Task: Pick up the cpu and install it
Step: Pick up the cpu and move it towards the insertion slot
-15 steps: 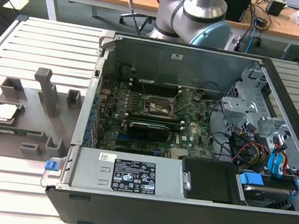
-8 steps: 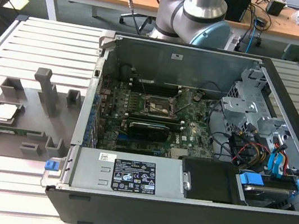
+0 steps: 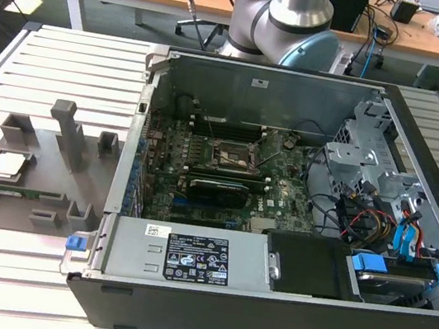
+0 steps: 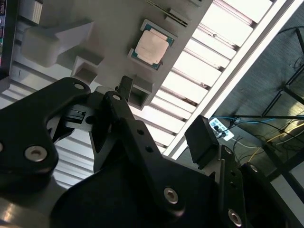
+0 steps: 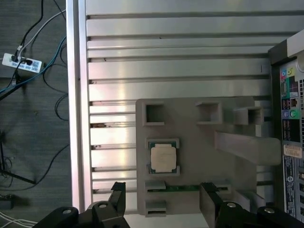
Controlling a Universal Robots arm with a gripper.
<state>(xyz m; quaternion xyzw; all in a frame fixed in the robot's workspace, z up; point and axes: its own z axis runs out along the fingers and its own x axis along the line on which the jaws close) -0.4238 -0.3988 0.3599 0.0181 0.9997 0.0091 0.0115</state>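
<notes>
The cpu (image 3: 6, 164) is a small silvery square chip lying flat in a recess of the grey holder block (image 3: 41, 157), at the exterior view's left beside the open computer case (image 3: 264, 305). Both wrist views look down on the cpu (image 5: 164, 157) (image 4: 152, 45) from well above. My gripper (image 5: 164, 199) (image 4: 164, 114) hangs open over the holder block, apart from the chip, its two black fingers (image 5: 118, 195) spread wide with nothing between them. Inside the case, the black-framed socket (image 3: 233, 157) sits on the motherboard.
The holder block carries upright posts (image 3: 70, 132) and small pockets around the chip. It rests on a slatted metal table (image 3: 11, 265). A long black card (image 3: 217, 189), cables and drive bays (image 3: 381, 198) crowd the case. The arm's base (image 3: 284, 20) stands behind the case.
</notes>
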